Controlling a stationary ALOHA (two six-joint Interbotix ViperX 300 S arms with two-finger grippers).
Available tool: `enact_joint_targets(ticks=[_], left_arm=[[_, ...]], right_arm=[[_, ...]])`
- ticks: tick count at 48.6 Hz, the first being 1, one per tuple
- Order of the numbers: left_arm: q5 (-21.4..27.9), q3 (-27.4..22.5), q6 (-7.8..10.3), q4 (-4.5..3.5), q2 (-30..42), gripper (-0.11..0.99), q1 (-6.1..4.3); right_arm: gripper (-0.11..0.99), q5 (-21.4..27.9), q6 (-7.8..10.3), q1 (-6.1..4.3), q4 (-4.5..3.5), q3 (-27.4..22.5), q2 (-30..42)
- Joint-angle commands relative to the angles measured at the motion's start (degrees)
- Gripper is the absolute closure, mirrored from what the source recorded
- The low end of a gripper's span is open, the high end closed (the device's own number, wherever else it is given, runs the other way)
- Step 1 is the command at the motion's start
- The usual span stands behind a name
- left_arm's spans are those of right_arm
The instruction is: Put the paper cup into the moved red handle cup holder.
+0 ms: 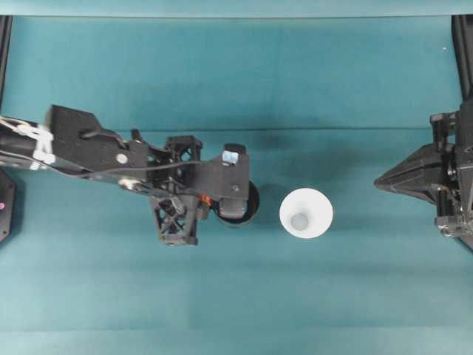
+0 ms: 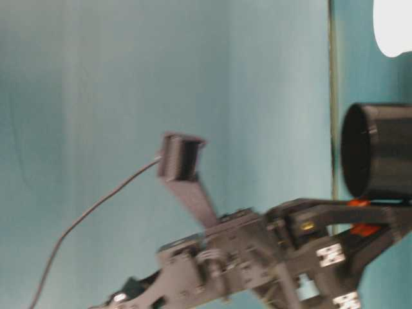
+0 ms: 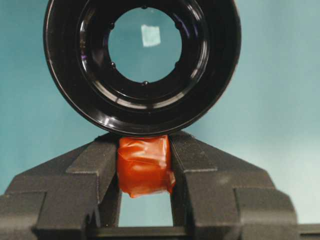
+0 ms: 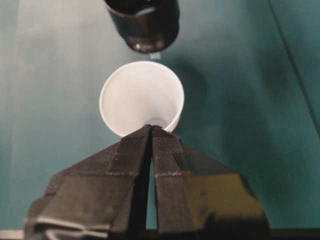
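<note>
The red handle cup holder [image 1: 252,204] is a glossy black round cup, upright and mostly hidden under my left wrist in the overhead view. My left gripper [image 3: 144,167] is shut on its orange-red handle tab [image 3: 142,162], below the black ring [image 3: 75,85]. The white paper cup [image 1: 305,213] stands upright on the teal table, just right of the holder and not touching it. My right gripper [image 1: 380,181] is shut and holds nothing, well to the right of the cup. In the right wrist view its tips [image 4: 151,131] point at the paper cup [image 4: 140,95], with the holder [image 4: 142,22] beyond.
Teal cloth covers the table [image 1: 236,296]. Black frame posts [image 1: 462,52] stand at the far corners. A dark base [image 1: 4,207] sits at the left edge. A small pale tape square [image 3: 150,35] shows through the holder's open bottom.
</note>
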Motion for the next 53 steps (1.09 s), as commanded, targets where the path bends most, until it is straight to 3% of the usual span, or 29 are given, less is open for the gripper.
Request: enact_joint_targets(ticks=[1, 37, 53], left_arm=[[-1.1, -0.7, 0.00, 0.18, 0.5, 0.59, 0.09], [-4.9, 0.2, 0.26, 0.09, 3.3, 0.59, 0.35], [-5.9, 1.1, 0.09, 0.18, 3.3, 0.59, 1.23]], right_arm=[[0.96, -0.4, 0.53, -0.09, 0.09, -1.1, 0.4], [0.96, -0.2, 0.62, -0.09, 0.00, -1.1, 0.4], [0.96, 0.0, 0.62, -0.09, 0.09, -1.1, 0.4]])
